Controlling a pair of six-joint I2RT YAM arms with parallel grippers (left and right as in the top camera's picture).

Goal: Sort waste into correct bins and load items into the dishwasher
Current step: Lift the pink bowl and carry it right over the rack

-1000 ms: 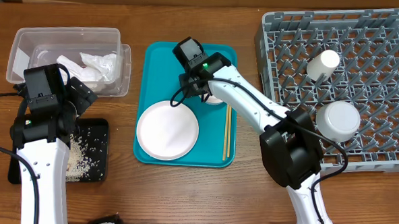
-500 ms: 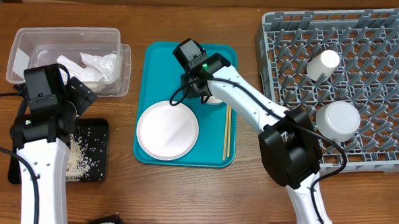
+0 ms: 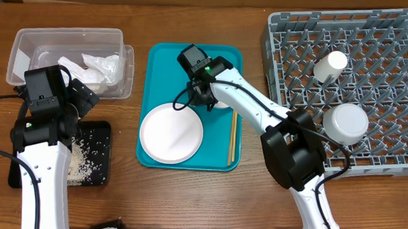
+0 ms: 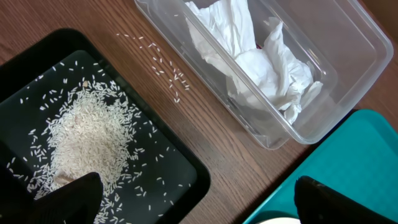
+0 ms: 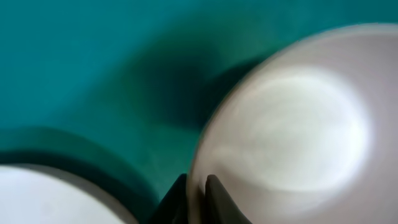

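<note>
My right gripper (image 3: pixel 206 95) is shut on the rim of the pale pink-white bowl (image 5: pixel 292 124) on the teal tray; in the right wrist view its fingers (image 5: pixel 200 193) pinch the rim. The arm mostly hides the bowl (image 3: pixel 221 103) from overhead. The white plate (image 3: pixel 171 132) and the chopsticks (image 3: pixel 231 136) lie on the same tray. My left gripper (image 4: pixel 199 202) is open and empty over the black tray's edge (image 4: pixel 180 174), which holds rice (image 4: pixel 87 130). Napkins (image 4: pixel 249 56) fill the clear tub (image 4: pixel 336 68). A white cup (image 3: pixel 330 65) and a white bowl (image 3: pixel 346 123) sit in the dish rack (image 3: pixel 400 40).
The teal tray (image 3: pixel 161 57) lies between the clear tub (image 3: pixel 28 41) on the left and the rack on the right. A few rice grains (image 4: pixel 161 62) lie on the wood between the black tray (image 3: pixel 94 172) and the tub.
My right gripper has shifted slightly toward the front of the teal tray, at the bowl. My left arm has not moved.
</note>
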